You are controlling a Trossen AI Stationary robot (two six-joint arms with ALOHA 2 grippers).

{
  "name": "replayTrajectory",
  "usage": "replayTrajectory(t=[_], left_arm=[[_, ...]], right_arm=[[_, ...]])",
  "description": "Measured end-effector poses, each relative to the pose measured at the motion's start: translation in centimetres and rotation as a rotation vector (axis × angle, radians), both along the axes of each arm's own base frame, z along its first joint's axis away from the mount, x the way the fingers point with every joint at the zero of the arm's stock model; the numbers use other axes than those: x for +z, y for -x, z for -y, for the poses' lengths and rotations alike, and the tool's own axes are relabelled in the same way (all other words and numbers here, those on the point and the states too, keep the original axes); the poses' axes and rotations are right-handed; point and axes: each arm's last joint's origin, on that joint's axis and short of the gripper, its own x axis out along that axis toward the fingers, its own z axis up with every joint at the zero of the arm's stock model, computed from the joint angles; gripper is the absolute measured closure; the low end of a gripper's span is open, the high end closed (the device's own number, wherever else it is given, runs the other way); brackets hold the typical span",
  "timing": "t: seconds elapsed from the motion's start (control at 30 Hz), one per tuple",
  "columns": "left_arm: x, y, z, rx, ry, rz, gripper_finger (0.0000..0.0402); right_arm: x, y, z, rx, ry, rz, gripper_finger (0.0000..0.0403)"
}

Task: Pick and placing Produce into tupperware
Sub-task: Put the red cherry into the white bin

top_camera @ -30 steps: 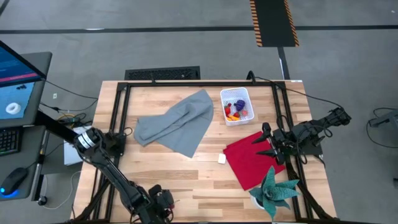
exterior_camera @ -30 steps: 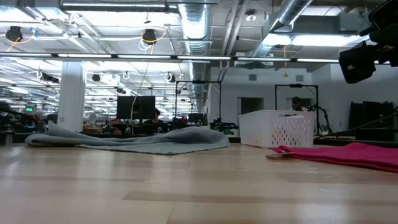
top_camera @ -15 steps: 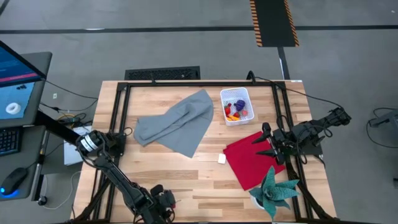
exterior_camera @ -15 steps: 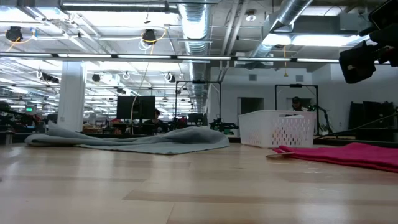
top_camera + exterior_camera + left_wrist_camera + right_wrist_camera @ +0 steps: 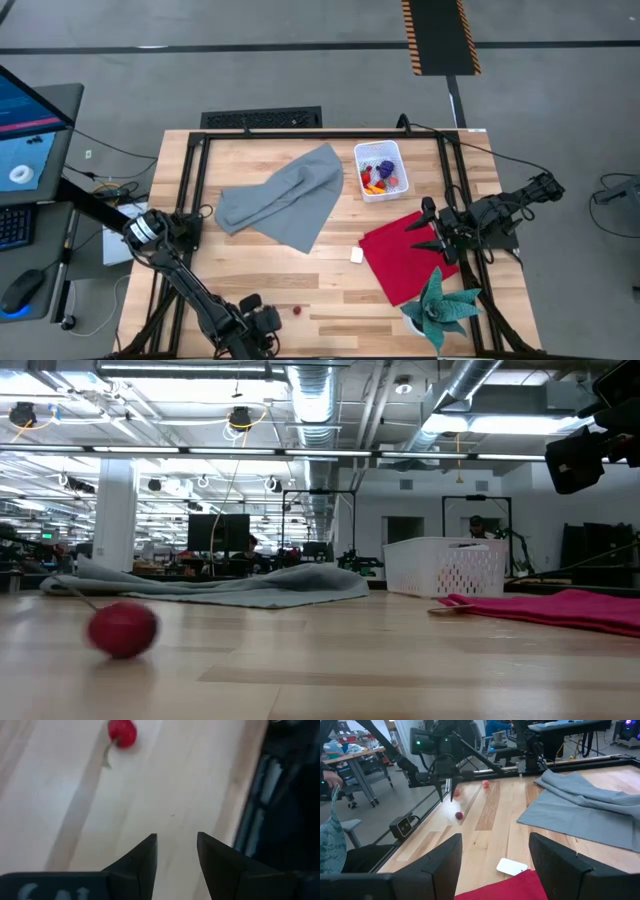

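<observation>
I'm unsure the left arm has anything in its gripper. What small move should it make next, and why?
Probably bring the left gripper back over the cherry and lower it. The fingers stand apart with nothing between them, and the cherry lies loose on the table, far from the tupperware.

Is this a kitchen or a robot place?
Probably a robot lab or workshop, not a kitchen. Bare ducts run across the ceiling, monitors stand in the big room behind, and a wooden table sits in a metal frame.
</observation>
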Motion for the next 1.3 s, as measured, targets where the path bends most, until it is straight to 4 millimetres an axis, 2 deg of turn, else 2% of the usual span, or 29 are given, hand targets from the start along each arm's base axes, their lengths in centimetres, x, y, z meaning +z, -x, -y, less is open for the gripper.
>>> replayTrajectory(t=[0.33, 0.67, 0.93, 1.2, 1.3], left_arm=[[0.0, -1.7, -1.7, -0.065, -0.138, 0.061, 0.0271], [-0.2, -3.5, -4.7, -0.112, -0.292, 0.020, 0.0271], [-0.2, -5.3, -6.0, -0.164, -0.198, -0.008, 0.0271], [-0.1, -6.0, -5.9, -0.207, -0.154, 0.029, 0.0271], [-0.7, -6.2, -6.0, -0.210, -0.149, 0.012, 0.0271]], right_arm=[[0.0, 0.0, 0.0, 0.000, 0.000, 0.000, 0.0148], [0.0, 0.0, 0.0, 0.000, 0.000, 0.000, 0.0148], [0.0, 0.0, 0.0, 0.000, 0.000, 0.000, 0.0148], [0.0, 0.0, 0.0, 0.000, 0.000, 0.001, 0.0148], [0.0, 0.0, 0.0, 0.000, 0.000, 0.000, 0.0148]])
